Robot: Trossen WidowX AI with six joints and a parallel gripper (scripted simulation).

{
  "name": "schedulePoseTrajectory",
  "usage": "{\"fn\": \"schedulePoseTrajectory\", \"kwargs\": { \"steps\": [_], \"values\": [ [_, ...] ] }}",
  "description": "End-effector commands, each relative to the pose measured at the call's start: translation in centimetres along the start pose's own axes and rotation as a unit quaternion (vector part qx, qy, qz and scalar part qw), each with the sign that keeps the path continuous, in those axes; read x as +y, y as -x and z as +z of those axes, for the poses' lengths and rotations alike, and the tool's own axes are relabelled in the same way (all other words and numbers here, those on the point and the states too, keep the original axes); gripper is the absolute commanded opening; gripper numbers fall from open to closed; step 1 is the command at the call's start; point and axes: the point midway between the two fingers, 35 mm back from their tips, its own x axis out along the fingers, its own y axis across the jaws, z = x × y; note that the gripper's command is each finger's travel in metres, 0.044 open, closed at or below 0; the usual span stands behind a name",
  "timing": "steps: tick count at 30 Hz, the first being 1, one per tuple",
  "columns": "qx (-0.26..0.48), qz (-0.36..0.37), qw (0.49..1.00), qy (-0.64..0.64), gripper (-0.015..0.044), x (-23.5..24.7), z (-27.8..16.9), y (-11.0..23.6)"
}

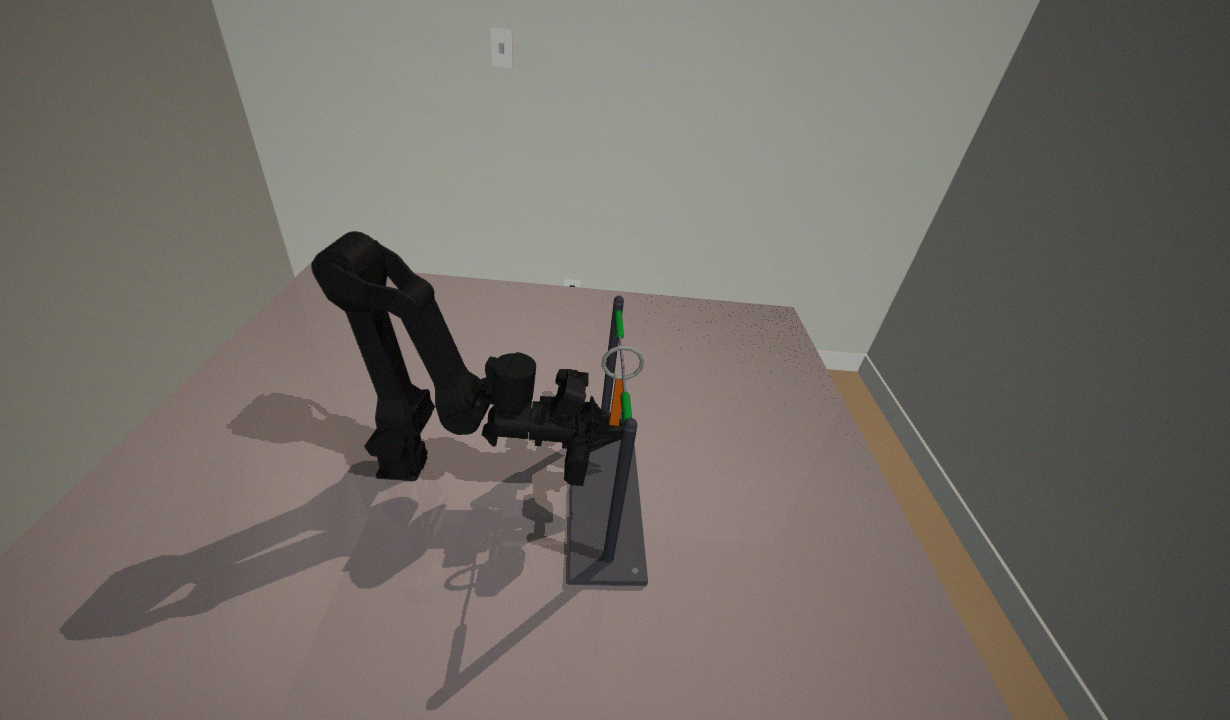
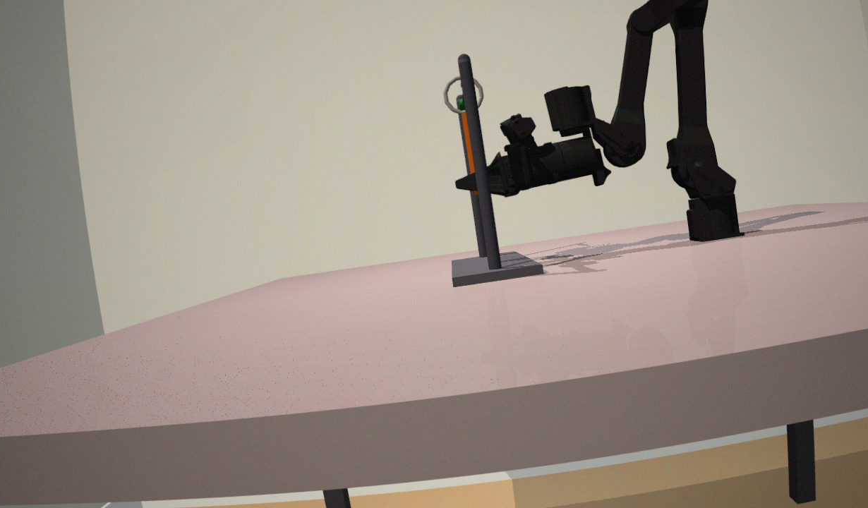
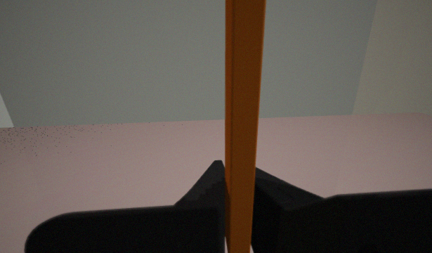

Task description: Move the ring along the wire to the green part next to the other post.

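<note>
The ring stood around the wire roughly midway between the two green parts, with the thin grey wire passing through its opening; whether the ring touched the wire could not be told from the top view. The orange handle dropped straight down from the ring at 6 o'clock and ran upright through the middle of the wrist view. The gripper was clamped on the handle's lower stretch, its two black fingers pressed against either side with only the handle's width between them. In the exterior view the handle showed just behind the near post, and the ring circled the post's upper end with a green part seen inside it.

From the top, one green part lay at 12 o'clock from the ring by the far post, the other at 6 o'clock by the near post. Both posts rose from a dark grey base plate. The black arm reached in from 9 o'clock, its base planted on the pink table, well apart from the plate
</note>
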Motion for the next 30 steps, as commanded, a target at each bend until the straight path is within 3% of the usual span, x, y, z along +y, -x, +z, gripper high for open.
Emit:
{"fn": "schedulePoseTrajectory", "kwargs": {
  "steps": [1, 30],
  "values": [
    [0.000, 0.001, 1.000, -0.007, -0.0150, 0.5, 0.0, 0.0],
    [-0.002, -0.002, 1.000, -0.005, -0.0150, 3.3, 0.1, 0.1]
  ]
}}
